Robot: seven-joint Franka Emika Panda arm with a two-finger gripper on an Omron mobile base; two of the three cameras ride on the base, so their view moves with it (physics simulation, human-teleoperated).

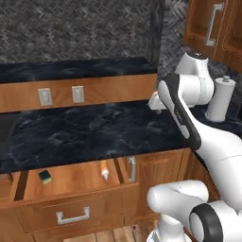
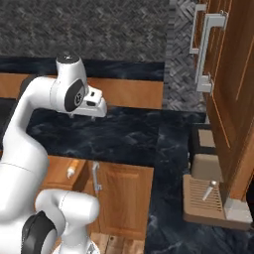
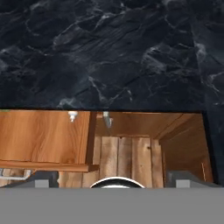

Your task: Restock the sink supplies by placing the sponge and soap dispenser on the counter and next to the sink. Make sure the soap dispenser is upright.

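Two supplies lie in the open wooden drawer nearest us: the yellow block sponge with its dark green layer at the left, the amber-orange soap dispenser with its white pump on its side at the right. Above, our hand hangs wide and empty over the glossy black marble tabletop. We should descend squarely, fingers straddling one item, avoiding the drawer wall.

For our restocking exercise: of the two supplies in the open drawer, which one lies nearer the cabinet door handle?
The soap dispenser. It lies on its side at the drawer's right end, close to the cabinet door handle; the sponge sits further left.
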